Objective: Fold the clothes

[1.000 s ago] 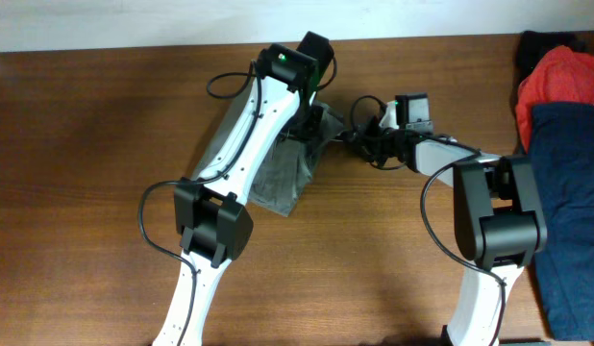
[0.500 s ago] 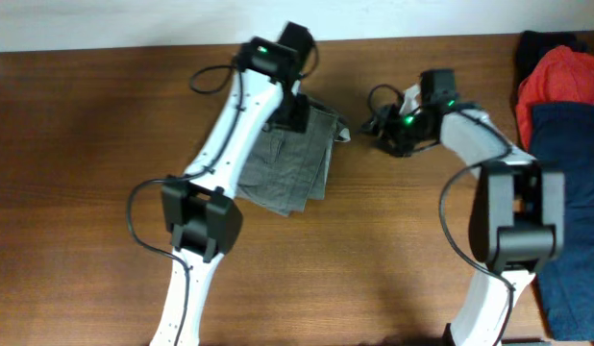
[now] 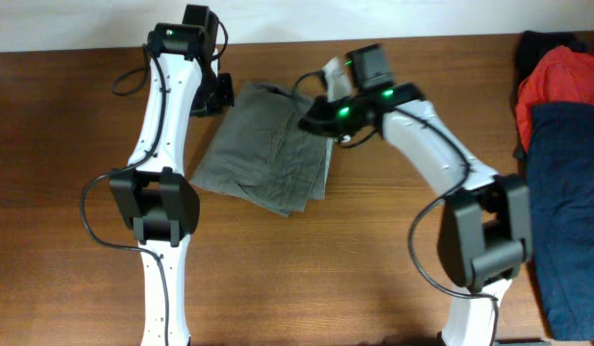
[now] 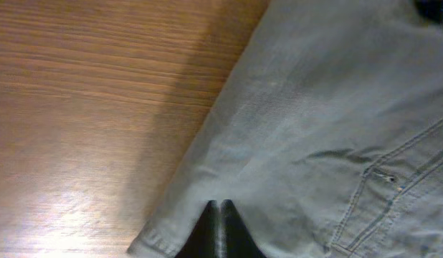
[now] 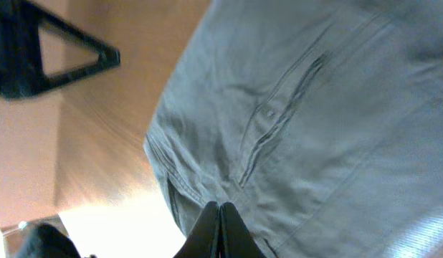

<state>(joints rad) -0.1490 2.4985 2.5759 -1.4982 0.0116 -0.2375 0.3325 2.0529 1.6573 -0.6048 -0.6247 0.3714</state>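
The grey-khaki shorts (image 3: 268, 149) lie spread flat on the wooden table at centre back. My left gripper (image 3: 220, 96) is at their upper left corner. In the left wrist view my left gripper (image 4: 221, 206) is shut, with the shorts (image 4: 329, 122) right at its tips and the hem (image 4: 150, 242) just to the left. My right gripper (image 3: 323, 111) is at the shorts' upper right corner. In the right wrist view my right gripper (image 5: 220, 206) is shut, its tips in the air above the fabric near a pocket seam (image 5: 279, 122). No cloth shows between its jaws.
A red-orange garment (image 3: 558, 77) and a dark blue garment (image 3: 571, 211) lie piled at the table's right edge. The table's back edge meets a white wall just behind both grippers. Bare wood (image 3: 326, 279) lies in front of the shorts.
My left gripper has moved left, and the shorts lie flatter on their right side. My right gripper has moved left from beside the shorts to above their upper right corner.
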